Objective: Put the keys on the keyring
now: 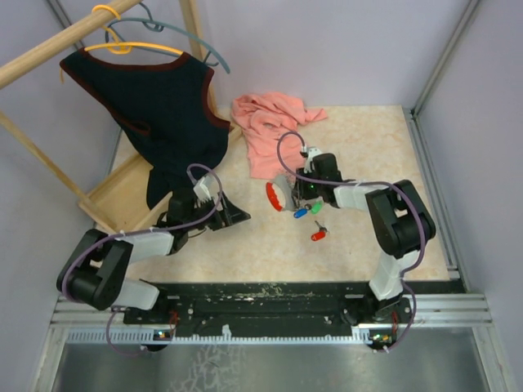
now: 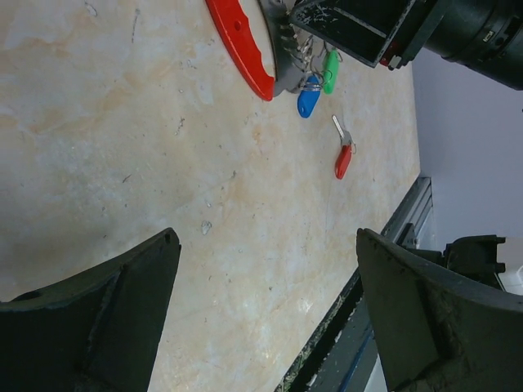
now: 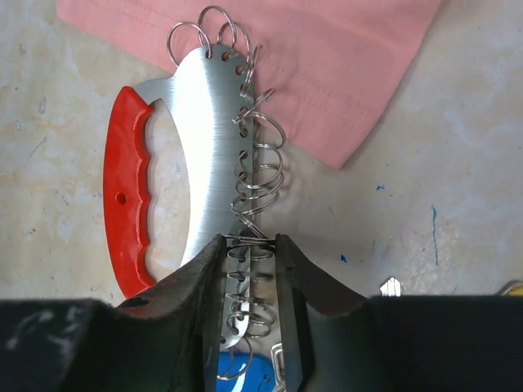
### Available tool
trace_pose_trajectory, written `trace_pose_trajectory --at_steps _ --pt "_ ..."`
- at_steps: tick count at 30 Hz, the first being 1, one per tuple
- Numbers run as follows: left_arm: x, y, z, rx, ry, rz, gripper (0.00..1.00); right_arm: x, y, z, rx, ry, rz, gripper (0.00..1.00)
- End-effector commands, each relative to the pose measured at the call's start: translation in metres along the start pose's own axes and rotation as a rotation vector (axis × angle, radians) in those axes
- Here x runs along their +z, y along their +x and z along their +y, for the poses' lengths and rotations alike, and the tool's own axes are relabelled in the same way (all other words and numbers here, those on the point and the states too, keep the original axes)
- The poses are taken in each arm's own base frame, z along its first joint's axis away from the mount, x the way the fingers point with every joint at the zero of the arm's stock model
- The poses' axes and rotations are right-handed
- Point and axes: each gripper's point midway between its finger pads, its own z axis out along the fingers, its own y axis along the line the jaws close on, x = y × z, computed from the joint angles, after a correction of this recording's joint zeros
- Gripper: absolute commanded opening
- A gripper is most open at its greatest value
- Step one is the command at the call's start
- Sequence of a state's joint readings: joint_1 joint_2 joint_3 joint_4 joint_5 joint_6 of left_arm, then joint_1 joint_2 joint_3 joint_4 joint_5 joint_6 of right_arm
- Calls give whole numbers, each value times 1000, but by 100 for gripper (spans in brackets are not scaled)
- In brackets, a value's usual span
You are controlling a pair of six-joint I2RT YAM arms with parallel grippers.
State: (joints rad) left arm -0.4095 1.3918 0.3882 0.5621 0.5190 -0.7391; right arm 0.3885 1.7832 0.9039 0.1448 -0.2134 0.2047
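The keyring (image 1: 276, 196) lies mid-table, red curved side to the left. In the right wrist view its red grip (image 3: 127, 196) joins a grey metal plate (image 3: 212, 139) lined with several wire rings. My right gripper (image 3: 249, 241) is closing on the plate's ringed edge. A blue key (image 1: 301, 212) and a green key (image 1: 315, 207) lie at the keyring's near end, and a red key (image 1: 319, 235) lies apart, nearer the front. The left wrist view shows the blue key (image 2: 308, 100), green key (image 2: 330, 73) and red key (image 2: 343, 159). My left gripper (image 1: 225, 214) is open and empty, left of the keyring.
A pink cloth (image 1: 270, 122) lies just behind the keyring. A dark vest (image 1: 163, 114) hangs from a wooden rack (image 1: 122, 196) at the back left. The black front rail (image 1: 270, 294) borders the table's near edge. A yellowish sliver (image 3: 513, 287) shows at the right wrist view's edge.
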Motion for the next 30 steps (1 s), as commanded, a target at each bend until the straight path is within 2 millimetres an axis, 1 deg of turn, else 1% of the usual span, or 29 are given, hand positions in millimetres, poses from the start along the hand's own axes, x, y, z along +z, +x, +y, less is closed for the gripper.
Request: trace_pose_trajectory --at_steps 1,3,6,7,8,14,18,23,25,27,30 --pt "0 -6 -6 -14 59 -16 93 7 -7 11 11 -74 -24 24" --pt "0 -6 -3 -22 56 -17 93 5 -8 13 14 -85 -27 15" --pt "1 -5 0 -36 52 -17 93 0 -12 22 23 -128 -46 4" --pt "1 -4 1 -43 51 -19 92 -2 -15 28 30 -153 -56 1" --pt "1 -4 2 -51 50 -20 92 -5 -17 33 38 -179 -65 0" --pt "-1 2 7 -101 58 -22 88 -24 -26 65 97 -339 -120 0" --pt "-4 3 12 -139 60 -37 88 -31 -23 81 106 -391 -124 0" --pt "-2 4 14 -168 66 -36 86 -35 -16 97 118 -438 -118 0" --pt "-1 5 14 -174 73 -30 85 -37 -15 97 116 -431 -127 0" --pt "0 6 14 -177 76 -25 84 -37 -13 86 92 -366 -134 0" --pt "-1 7 16 -169 61 -24 84 -42 -17 74 9 -268 -129 11"
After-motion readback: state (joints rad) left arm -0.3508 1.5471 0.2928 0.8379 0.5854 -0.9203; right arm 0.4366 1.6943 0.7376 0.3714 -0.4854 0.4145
